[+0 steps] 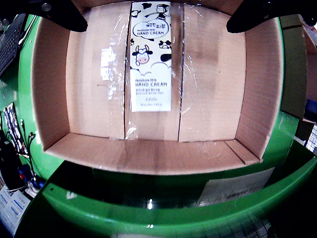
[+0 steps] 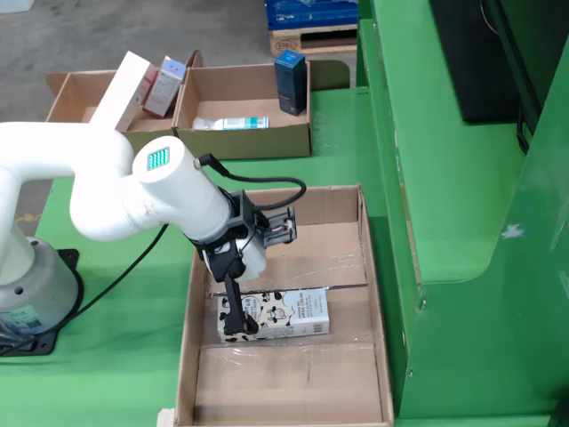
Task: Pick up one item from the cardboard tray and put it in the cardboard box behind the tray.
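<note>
While the hand cream box (image 2: 283, 315) lies flat in the cardboard tray (image 2: 373, 294), the gripper (image 2: 236, 327) is above its end. Fingers (image 1: 59, 15) spread open, not clamping it

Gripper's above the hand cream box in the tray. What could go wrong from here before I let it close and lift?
The gripper is above one end of the hand cream box, not its middle, so the carton may tip or swing when lifted. The clear tape on the cardboard tray floor is wrinkled and could snag a fingertip. The cardboard box behind already holds items, leaving less room.
</note>
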You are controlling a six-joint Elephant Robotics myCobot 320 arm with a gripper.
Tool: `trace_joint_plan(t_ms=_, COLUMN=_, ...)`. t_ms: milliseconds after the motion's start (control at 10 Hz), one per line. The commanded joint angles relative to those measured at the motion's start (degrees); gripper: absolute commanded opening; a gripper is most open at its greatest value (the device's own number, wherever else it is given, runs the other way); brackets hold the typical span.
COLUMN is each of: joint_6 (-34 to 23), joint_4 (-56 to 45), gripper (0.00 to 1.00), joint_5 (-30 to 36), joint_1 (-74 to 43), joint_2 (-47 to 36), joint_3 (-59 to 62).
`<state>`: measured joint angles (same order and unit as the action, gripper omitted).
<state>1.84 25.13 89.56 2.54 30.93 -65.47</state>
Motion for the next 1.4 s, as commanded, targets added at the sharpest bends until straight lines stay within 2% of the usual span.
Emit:
trace_joint_plan(t_ms=0, joint_6=-0.9, joint_4=4.7, gripper=1.0, joint_5=0.0, joint_1=-0.5, joint_2=-0.9, joint_3=-2.0)
trace_joint_plan(t_ms=600, joint_6=-2.4, joint_4=12.1, gripper=1.0, joint_5=0.3, joint_1=-0.9, joint_2=1.3, joint_3=-9.7)
trace_joint_plan(t_ms=900, joint_6=-2.4, joint_4=12.1, gripper=1.0, joint_5=0.3, joint_1=-0.9, joint_2=1.3, joint_3=-9.7)
trace_joint_plan(t_ms=1000, joint_6=-2.3, joint_4=14.1, gripper=1.0, joint_5=0.1, joint_1=-0.7, joint_2=1.4, joint_3=-11.2)
trace_joint_plan(t_ms=1100, joint_6=-2.2, joint_4=21.0, gripper=1.0, joint_5=-0.4, joint_1=-0.5, joint_2=3.2, joint_3=-14.3)
trace_joint_plan(t_ms=1300, joint_6=-2.5, joint_4=22.1, gripper=1.0, joint_5=0.2, joint_1=-0.9, joint_2=6.9, joint_3=-11.9)
